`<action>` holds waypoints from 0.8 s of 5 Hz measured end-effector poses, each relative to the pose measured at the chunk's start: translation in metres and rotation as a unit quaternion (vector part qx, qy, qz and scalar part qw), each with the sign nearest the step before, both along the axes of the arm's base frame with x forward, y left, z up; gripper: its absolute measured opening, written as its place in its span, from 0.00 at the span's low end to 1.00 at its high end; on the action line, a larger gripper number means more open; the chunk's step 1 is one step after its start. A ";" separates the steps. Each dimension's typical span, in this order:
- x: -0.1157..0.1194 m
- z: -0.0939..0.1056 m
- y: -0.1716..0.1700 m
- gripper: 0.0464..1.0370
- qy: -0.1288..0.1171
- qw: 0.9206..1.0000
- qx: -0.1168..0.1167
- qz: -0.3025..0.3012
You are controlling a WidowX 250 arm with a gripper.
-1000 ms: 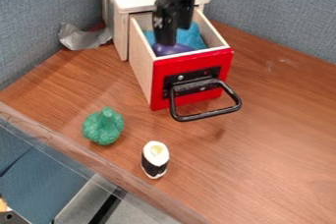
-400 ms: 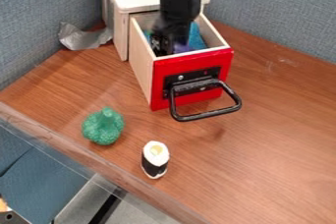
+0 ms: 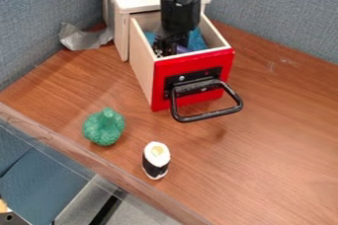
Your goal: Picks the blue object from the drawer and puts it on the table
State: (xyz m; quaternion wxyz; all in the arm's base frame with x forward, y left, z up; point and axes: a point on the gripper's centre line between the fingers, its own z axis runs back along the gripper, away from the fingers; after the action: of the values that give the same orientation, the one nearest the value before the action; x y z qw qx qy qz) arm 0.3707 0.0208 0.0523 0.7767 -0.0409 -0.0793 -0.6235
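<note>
Blue object [image 3: 196,40] lies inside the open, red-fronted drawer [image 3: 192,64], a purple item [image 3: 183,49] against it; my hand [image 3: 166,49] points down inside the drawer, and I cannot tell how far open it is or whether it grips anything; green toy [image 3: 104,127] sits on the surface [image 3: 277,135].

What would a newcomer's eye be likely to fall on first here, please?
Probably the bright red front of the open drawer, just above the middle of the view, with its big black handle jutting out. Next, the black claw reaching down inside it, beside something blue. Then the bumpy green toy and the black-and-white roll, on the table near its front edge.
</note>
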 end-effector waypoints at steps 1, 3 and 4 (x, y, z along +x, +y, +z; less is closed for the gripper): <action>0.002 0.000 0.001 0.75 -0.012 1.000 0.001 0.007; 0.002 0.024 -0.003 0.75 -0.044 0.999 -0.009 0.011; 0.001 0.054 -0.008 0.75 -0.071 0.997 -0.022 0.018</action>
State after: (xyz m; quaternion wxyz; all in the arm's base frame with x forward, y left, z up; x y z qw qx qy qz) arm 0.3712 0.0128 0.1063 0.7787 -0.0124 -0.1492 -0.6092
